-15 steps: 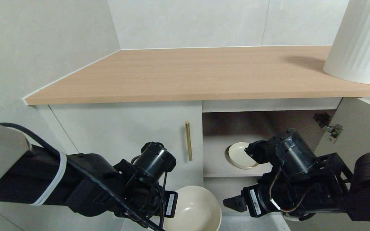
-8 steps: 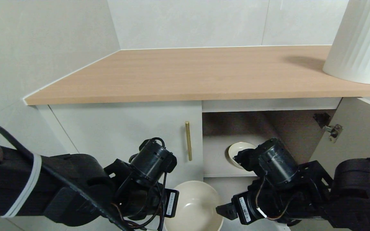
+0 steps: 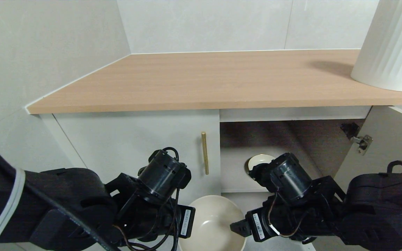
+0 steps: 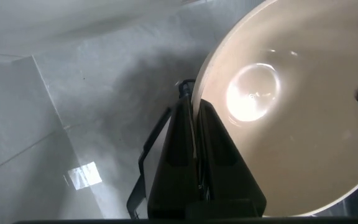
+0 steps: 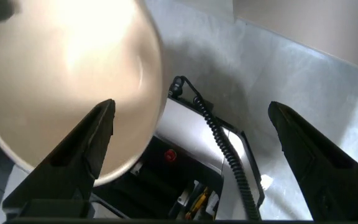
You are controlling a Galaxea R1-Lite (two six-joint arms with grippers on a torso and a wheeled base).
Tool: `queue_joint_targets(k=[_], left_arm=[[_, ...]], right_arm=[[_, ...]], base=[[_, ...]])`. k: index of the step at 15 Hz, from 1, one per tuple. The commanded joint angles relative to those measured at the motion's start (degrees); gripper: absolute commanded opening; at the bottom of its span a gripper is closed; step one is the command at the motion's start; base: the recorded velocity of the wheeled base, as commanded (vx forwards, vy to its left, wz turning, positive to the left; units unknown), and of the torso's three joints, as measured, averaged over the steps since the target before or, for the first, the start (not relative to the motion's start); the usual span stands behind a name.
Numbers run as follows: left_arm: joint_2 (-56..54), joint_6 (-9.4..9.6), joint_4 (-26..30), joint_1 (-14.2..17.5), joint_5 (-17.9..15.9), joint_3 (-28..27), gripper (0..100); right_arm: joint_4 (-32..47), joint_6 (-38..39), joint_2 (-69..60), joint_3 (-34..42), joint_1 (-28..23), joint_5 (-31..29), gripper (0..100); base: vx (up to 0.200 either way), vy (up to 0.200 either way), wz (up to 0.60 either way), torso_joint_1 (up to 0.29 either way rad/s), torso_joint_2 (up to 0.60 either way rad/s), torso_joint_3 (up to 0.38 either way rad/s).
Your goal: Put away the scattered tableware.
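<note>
A large cream bowl hangs low in front of the cabinet, and my left gripper is shut on its rim. In the left wrist view the fingers clamp the rim of the bowl edge-on. My right gripper sits at the right edge of the bowl and is open, with the rim between its fingers. A small cream plate rests on the shelf inside the open cabinet, partly hidden behind my right wrist.
A wooden countertop spans the cabinet, with a tall white ribbed container at its right end. The left door is closed and has a brass handle. The right door stands open on its hinge. Tiled walls close the left and back.
My right arm has moved left and down toward the bowl. The left arm has shifted slightly with the bowl still held.
</note>
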Motion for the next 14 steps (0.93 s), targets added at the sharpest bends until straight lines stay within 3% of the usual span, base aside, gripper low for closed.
queue_joint_targets(k=[1, 2, 3, 14], left_arm=[[-0.15, -0.01, 0.09, -0.14, 0.01, 0.00, 0], [-0.06, -0.01, 0.09, -0.14, 0.01, 0.08, 0], [-0.06, -0.01, 0.00, -0.05, 0.01, 0.00, 0], [0.11, 0.08, 0.09, -0.14, 0.01, 0.35, 0]], right_arm=[[-0.01, -0.02, 0.53, -0.13, 0.01, -0.39, 100], [-0.01, 0.07, 0.71, -0.13, 0.01, -0.65, 100], [-0.01, 0.07, 0.88, -0.22, 0.01, -0.65, 0], [-0.89, 0.77, 0.62, -0.13, -0.17, -0.74, 0]], base=[[0.000, 0.000, 0.00, 0.000, 0.00, 0.000], [0.000, 0.000, 0.00, 0.000, 0.00, 0.000], [0.000, 0.000, 0.00, 0.000, 0.00, 0.000], [0.000, 0.000, 0.00, 0.000, 0.00, 0.000]])
